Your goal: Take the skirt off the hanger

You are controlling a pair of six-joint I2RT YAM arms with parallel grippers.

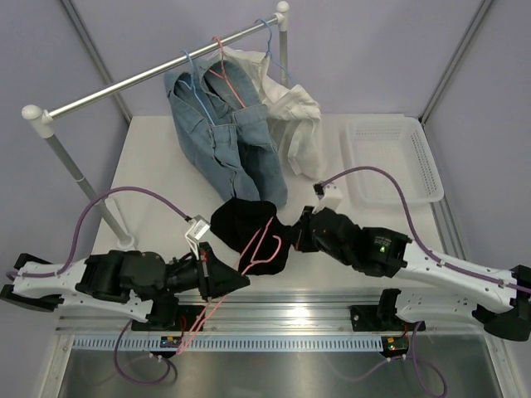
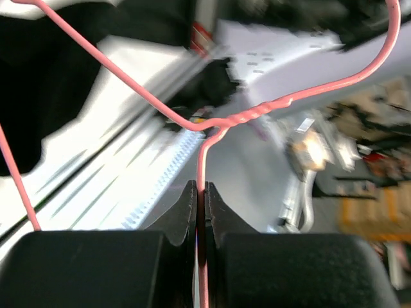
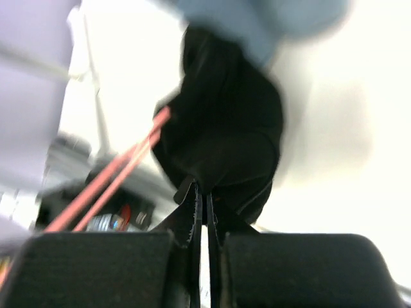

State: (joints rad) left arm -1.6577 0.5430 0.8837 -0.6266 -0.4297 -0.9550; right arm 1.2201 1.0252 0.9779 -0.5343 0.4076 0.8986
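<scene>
The black skirt (image 1: 245,232) hangs bunched over the table's near middle, between my two arms. The pink wire hanger (image 1: 264,246) still runs through it. My left gripper (image 1: 244,283) sits just below the skirt, shut on the hanger's wire (image 2: 203,167) under its twisted neck. Black cloth of the skirt (image 2: 38,96) shows at the upper left of the left wrist view. My right gripper (image 1: 296,238) is at the skirt's right edge. In the right wrist view that gripper (image 3: 205,194) is shut on the skirt's (image 3: 225,128) lower edge, with the blurred pink hanger (image 3: 109,179) to the left.
Blue jeans (image 1: 236,137) and a white shirt (image 1: 294,112) hang from the rail (image 1: 149,75) at the back on light-blue hangers and another pink one (image 1: 228,79). A white basket (image 1: 390,157) stands at the right. The rail's post (image 1: 79,178) rises at the left.
</scene>
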